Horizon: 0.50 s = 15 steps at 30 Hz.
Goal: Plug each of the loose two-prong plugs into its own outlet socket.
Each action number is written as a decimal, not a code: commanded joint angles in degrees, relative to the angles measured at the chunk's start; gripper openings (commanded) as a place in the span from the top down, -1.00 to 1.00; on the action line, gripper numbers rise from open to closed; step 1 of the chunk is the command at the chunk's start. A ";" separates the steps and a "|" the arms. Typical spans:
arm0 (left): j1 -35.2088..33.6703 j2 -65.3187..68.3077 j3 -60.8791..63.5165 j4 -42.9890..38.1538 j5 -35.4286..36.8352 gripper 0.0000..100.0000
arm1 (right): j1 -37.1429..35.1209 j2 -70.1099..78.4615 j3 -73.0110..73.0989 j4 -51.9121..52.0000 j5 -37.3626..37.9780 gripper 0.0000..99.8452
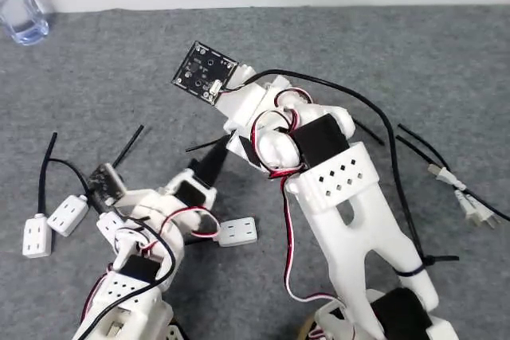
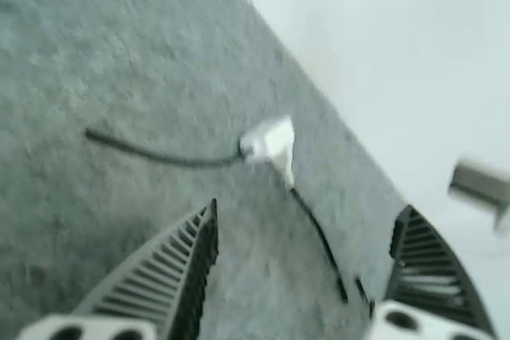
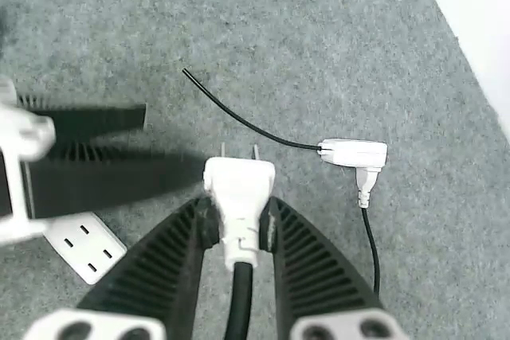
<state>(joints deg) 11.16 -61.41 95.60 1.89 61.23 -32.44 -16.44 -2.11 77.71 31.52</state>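
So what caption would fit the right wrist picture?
Jaws clamped on a white two-prong plug, prongs out, over grey table.

Black cord on carpet [image 3: 335,45] ahead of plug [image 3: 239,187], left gripper [image 3: 159,145] apparently crowding nearby socket [image 3: 84,246]

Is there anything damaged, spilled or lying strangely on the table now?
Nothing stands out. The right gripper holds one plug straight, prongs pointing ahead, and a socket lies flat on the grey mat nearby.

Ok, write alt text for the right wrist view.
The right hand grips a white two-prong plug, prongs pointing away, over grey carpet. The left hand, blurred, sits close by near a white outlet socket; a second white plug on a black cord lies apart.
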 commanded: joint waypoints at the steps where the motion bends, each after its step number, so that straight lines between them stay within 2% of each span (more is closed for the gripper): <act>1: -4.22 -0.53 -1.98 -1.14 0.18 0.34 | -0.40 -1.98 -3.34 1.45 2.11 0.98; 7: -9.67 -0.53 -1.80 -0.88 0.18 0.34 | 0.92 -1.98 -6.68 5.93 2.73 0.98; 10: -15.65 -0.53 -0.92 -0.70 0.00 0.34 | 1.01 -1.98 -9.32 11.65 7.12 0.98; 13: -22.86 -0.09 0.40 0.00 -5.80 0.34 | 0.92 -1.89 -11.34 16.75 11.34 0.98; 15: -27.08 -0.44 0.40 4.13 -11.52 0.34 | 0.92 -1.80 -11.60 18.95 14.59 0.98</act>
<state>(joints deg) -10.46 -61.32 96.48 2.42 56.40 -32.35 -16.44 -10.29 93.54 41.71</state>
